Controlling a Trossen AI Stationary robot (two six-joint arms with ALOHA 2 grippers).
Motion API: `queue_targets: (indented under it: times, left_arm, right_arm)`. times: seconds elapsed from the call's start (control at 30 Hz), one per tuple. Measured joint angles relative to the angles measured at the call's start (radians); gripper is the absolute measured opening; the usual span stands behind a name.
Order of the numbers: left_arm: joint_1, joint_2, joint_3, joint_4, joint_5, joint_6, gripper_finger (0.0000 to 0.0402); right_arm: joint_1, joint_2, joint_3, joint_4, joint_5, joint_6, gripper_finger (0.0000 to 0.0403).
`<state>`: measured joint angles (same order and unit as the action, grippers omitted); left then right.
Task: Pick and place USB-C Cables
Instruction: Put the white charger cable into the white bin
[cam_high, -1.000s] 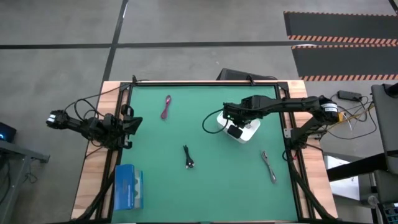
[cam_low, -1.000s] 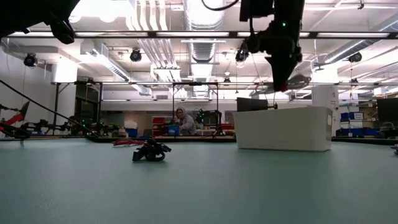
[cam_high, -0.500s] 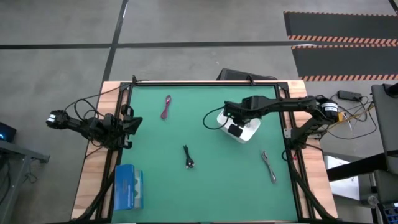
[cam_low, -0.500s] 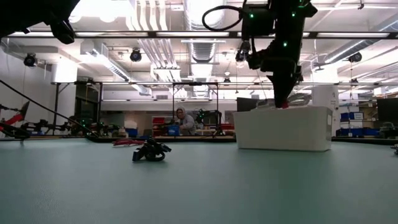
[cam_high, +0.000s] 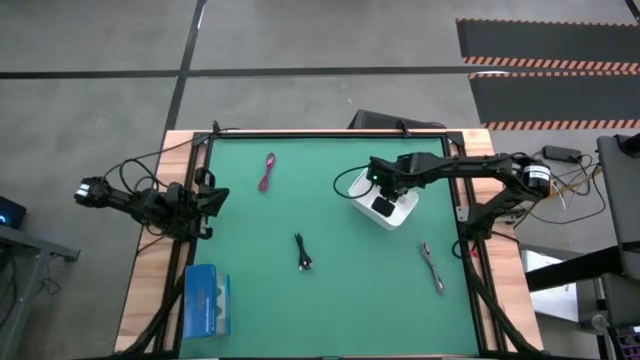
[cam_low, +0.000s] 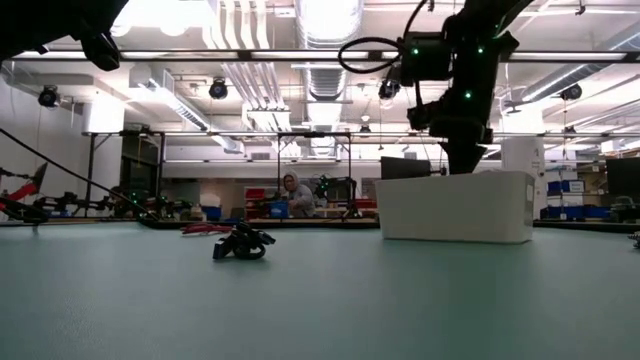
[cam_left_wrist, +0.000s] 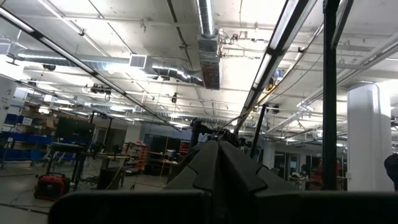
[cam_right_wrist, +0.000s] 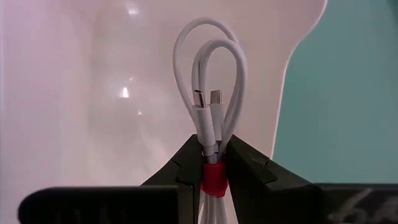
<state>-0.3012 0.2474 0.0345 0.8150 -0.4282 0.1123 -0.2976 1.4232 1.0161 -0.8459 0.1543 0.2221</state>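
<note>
My right gripper (cam_high: 384, 200) stands over the white bin (cam_high: 400, 212), pointing down into it, shut on the white cable with the pink tie (cam_right_wrist: 211, 93). In the low view its fingers dip behind the bin's wall (cam_low: 455, 205). The magenta cable (cam_high: 267, 172) lies on the green mat toward the far left. The black cable (cam_high: 304, 252) lies at the mat's middle, the grey cable (cam_high: 432, 267) near the right edge. My left gripper (cam_high: 215, 197) waits shut at the mat's left edge. My right gripper pinches the white cable between its two fingers at the bundled strands just beyond the pink tie (cam_right_wrist: 212, 176). It comes from above, pointing down into the bin. The looped end with both plugs (cam_right_wrist: 207, 99) sticks out past the fingertips (cam_right_wrist: 189, 149) toward the bin's floor.
A flat blue box (cam_high: 207, 300) lies at the near left corner, on the green mat. A raised black frame (cam_high: 330, 133) rims the mat. In the low view the black cable (cam_low: 243, 243) sits left of the bin. A person (cam_low: 292, 195) sits far behind the table.
My right gripper has gone down from above the bin until its fingertips are below the bin's rim, carrying the white cable with it, and has shifted slightly toward the table's right. It has stayed shut on the cable.
</note>
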Motion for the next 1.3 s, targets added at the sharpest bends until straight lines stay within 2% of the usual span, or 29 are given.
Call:
queue_targets:
  times: [0.13, 0.87, 1.3]
  left_arm:
    - [0.0, 0.0, 0.0, 0.0, 0.0, 0.0, 0.0001]
    - [0.0, 0.0, 0.0, 0.006, 0.0, -0.001, 0.0001]
    - [0.0, 0.0, 0.0, 0.006, 0.0, -0.001, 0.0001]
  right_arm:
    - [-0.02, -0.016, -0.02, 0.002, -0.05, -0.001, 0.0048]
    - [-0.064, -0.005, -0.029, 0.056, -0.05, -0.04, 0.0048]
    - [-0.068, -0.004, -0.089, 0.157, -0.049, -0.04, 0.0048]
